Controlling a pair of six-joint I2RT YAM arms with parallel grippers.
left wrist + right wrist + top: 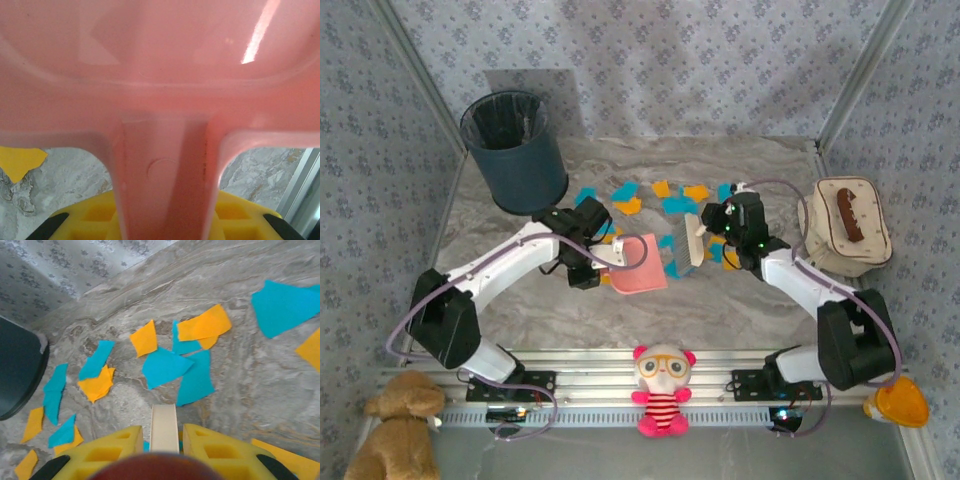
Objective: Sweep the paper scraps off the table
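Paper scraps (165,365) look featherlight and limp, best swept not pinched; left gripper (593,262) clamps dustpan (638,265), right gripper (724,223) clamps brush (688,245).

Paper scraps (677,206): many small flat irregular pieces, orange and cyan-blue, scattered over the middle-far part of the table (750,310). Most are laid flat and apart, though several are overlapped in small clumps. One orange scrap (17,161) is seen flat on the marble in the left wrist view. Table: grey-beige, swirling veins, level.
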